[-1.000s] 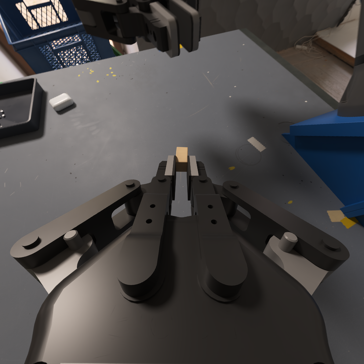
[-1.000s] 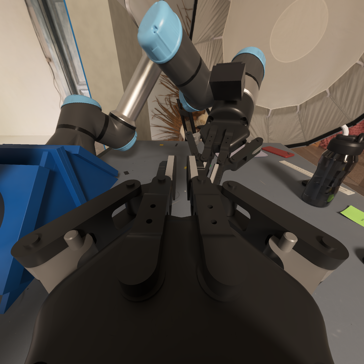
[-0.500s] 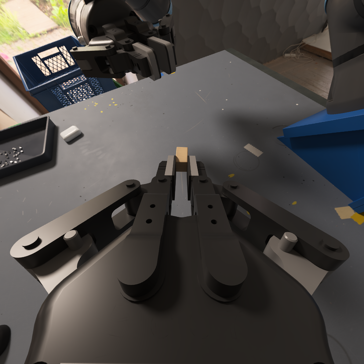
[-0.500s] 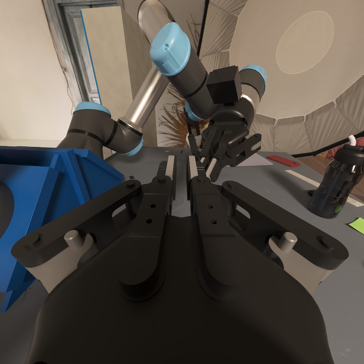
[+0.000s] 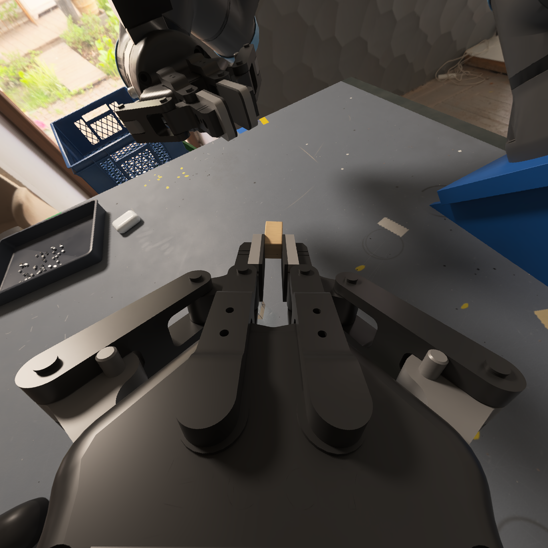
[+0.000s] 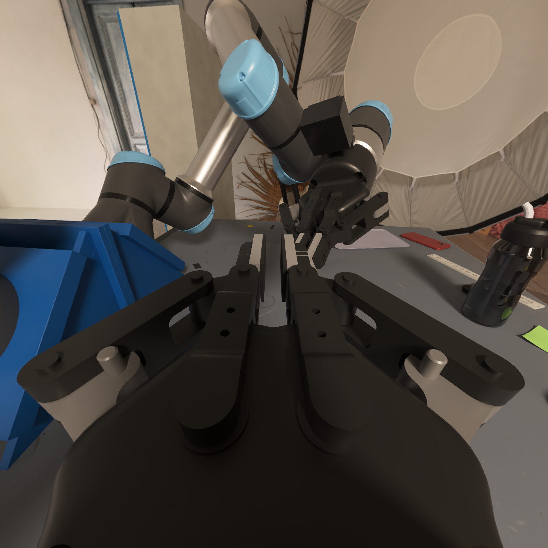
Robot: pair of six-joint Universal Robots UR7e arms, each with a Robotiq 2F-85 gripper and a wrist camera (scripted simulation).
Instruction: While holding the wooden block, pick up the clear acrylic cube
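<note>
My left gripper (image 5: 273, 246) is shut on the wooden block (image 5: 273, 235), a small tan block held at the fingertips above the grey table (image 5: 296, 184). My right gripper (image 6: 273, 252) is off the table, its jaws a narrow, cube-wide gap apart. They appear to be shut on the clear acrylic cube, whose transparent body hardly shows. The right gripper also shows in the left wrist view (image 5: 241, 129), high at the far side. The left gripper shows in the right wrist view (image 6: 310, 249), just beyond my right fingertips.
A blue stand (image 5: 498, 207) rises at the right, also seen in the right wrist view (image 6: 74, 281). A black tray (image 5: 98, 225) with small screws, a white case (image 5: 127, 221) and a blue crate (image 5: 118, 148) lie left. A dark bottle (image 6: 504, 281), red phone (image 6: 424, 240) and green note (image 6: 536, 338) sit right.
Both grippers have risen, and the table looks farther below. The right gripper has drawn back from the left one. Both jaw gaps are unchanged, and the block is still held.
</note>
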